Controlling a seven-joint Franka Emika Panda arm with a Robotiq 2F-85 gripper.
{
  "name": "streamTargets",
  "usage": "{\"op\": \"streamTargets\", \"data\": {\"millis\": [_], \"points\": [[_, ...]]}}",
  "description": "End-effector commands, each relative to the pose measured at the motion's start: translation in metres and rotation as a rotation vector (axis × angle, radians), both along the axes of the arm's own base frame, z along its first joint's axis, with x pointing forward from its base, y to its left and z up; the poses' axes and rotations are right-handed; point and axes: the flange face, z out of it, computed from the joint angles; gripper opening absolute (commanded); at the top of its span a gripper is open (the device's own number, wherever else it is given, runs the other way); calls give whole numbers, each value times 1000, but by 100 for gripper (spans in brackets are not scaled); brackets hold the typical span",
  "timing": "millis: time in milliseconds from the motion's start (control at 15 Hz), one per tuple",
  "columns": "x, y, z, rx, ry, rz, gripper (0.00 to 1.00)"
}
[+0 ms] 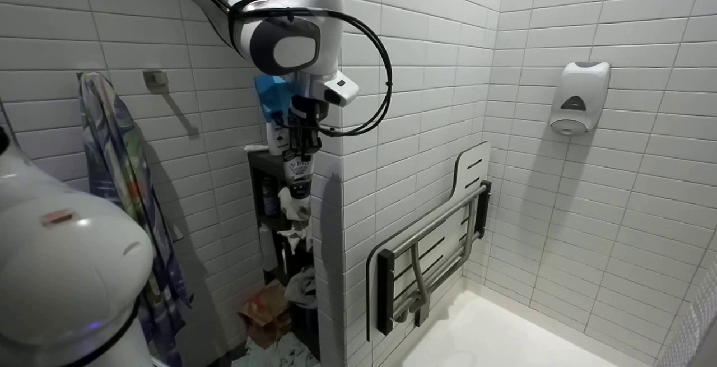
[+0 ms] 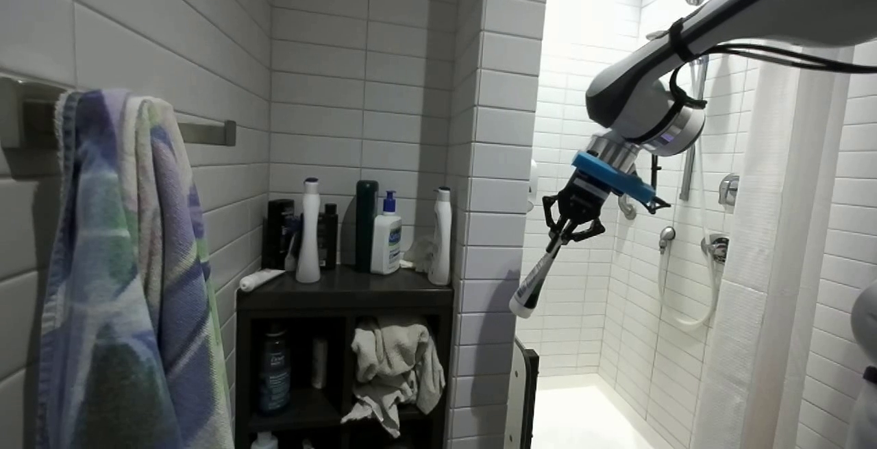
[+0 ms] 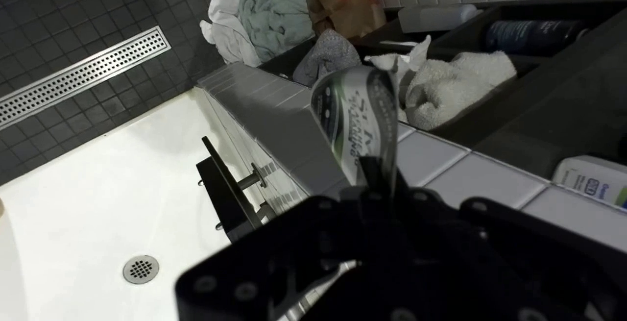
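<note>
My gripper (image 2: 556,243) is shut on the thin flat end of a squeeze tube (image 2: 536,288). The tube hangs cap-down and tilted, off every surface, beside the tiled wall end (image 2: 503,181). Its white and grey label with a green edge faces the camera in the wrist view, where the tube (image 3: 360,120) stands out beyond the black fingers (image 3: 374,176). From an exterior view, the tube (image 1: 299,168) appears in front of the dark shelf (image 1: 266,159). Much of the gripper's body is too dark to make out in the wrist view.
Several bottles, among them a blue-pump lotion bottle (image 2: 388,243), stand on the dark shelf unit (image 2: 329,291). A cloth (image 2: 397,360) spills from one compartment. A patterned towel (image 2: 137,264) hangs at the side. A folded shower seat (image 1: 431,249) and a dispenser (image 1: 580,98) are wall-mounted.
</note>
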Motion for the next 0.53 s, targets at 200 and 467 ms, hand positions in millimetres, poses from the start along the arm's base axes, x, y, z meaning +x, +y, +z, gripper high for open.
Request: {"op": "streamTargets", "data": {"millis": [200,467], "points": [[11,41,18,-42,-78,80,1],[16,68,22,-80,-118,128,1]]}}
